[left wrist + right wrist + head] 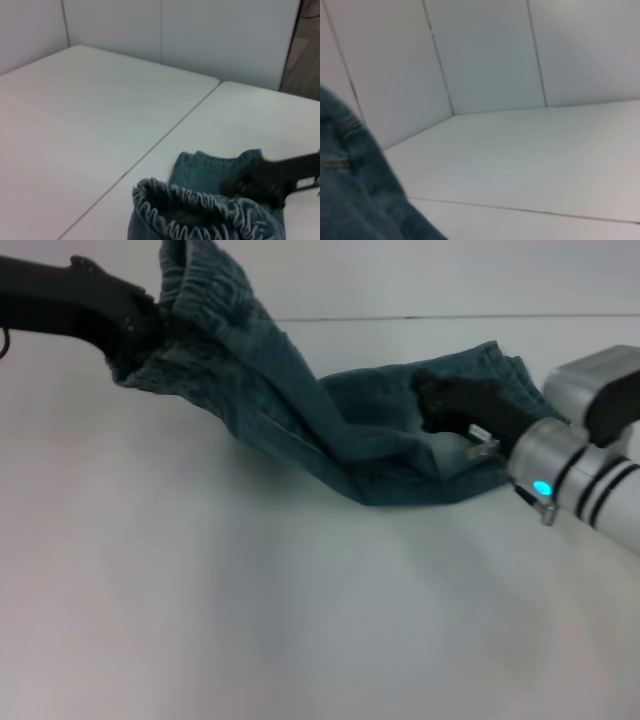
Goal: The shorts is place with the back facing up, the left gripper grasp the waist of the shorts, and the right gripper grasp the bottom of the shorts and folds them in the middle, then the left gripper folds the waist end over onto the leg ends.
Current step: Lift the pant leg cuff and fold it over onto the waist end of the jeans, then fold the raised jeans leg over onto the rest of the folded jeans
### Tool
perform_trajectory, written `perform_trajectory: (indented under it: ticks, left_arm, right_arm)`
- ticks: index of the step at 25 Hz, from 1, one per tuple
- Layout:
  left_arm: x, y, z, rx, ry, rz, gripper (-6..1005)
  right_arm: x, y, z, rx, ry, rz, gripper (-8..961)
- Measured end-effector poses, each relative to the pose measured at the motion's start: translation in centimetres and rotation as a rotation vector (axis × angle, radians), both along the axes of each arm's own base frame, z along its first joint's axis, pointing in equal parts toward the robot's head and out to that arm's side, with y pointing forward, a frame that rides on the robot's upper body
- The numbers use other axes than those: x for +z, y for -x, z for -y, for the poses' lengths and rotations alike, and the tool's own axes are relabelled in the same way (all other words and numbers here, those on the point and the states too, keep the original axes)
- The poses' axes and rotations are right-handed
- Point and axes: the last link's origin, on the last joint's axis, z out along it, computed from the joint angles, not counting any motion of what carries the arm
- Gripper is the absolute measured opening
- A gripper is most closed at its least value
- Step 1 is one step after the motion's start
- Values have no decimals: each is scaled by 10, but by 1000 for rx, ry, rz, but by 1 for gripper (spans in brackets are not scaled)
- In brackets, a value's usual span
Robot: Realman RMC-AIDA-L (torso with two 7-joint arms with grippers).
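Holding the puckered, gathered elastic waist (pixel 205 285) of the teal-blue washed denim shorts (pixel 330 425), the left gripper (pixel 140 322), a black two-fingered metal claw, sits raised at the far left of the white table (pixel 250 620) in the head view. Its fingers are pinched on the ruffled band, so that end of the garment hangs lifted above the surface. From there the cloth slopes down and to the right as a narrow, folded strip, its lower part resting on the table.

At the right, the right gripper (pixel 440 400), a black claw on a silver arm with a lit blue dot, is clamped on the bottom (pixel 500 375) of the shorts, where the flat leg hems lie low near the tabletop. The two grippers are well apart, with the denim stretched between them.

The left wrist view shows the ruffled waist (pixel 200 205) close up, open like a mouth, with the right gripper (pixel 245 187) farther off on the denim beyond it. A seam line (pixel 165 137) between two table panels runs past the shorts. The right wrist view shows only a blurred fold of the denim (pixel 350 190) against white table and white wall panels (pixel 485 55).
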Motion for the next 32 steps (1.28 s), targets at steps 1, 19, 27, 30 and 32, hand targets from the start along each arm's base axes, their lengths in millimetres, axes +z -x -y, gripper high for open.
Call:
perform_trajectory:
  ticks: [1, 19, 27, 30, 32]
  left_arm:
    - [1, -4, 0, -10, 6, 3, 81]
    - [18, -37, -7, -120, 33, 9, 79]
    - [12, -29, -4, -107, 54, 0, 78]
    - [7, -27, -4, -104, 75, 3, 78]
    - [3, -26, -3, -102, 91, 7, 77]
  right_arm:
    - [-3, 4, -1, 9, 6, 5, 32]
    - [-104, 108, 52, 287, 417, 109, 11]
    - [-106, 98, 58, 250, 416, 109, 23]
    - [-99, 75, 57, 193, 388, 117, 28]
    - [-90, 56, 55, 156, 356, 117, 31]
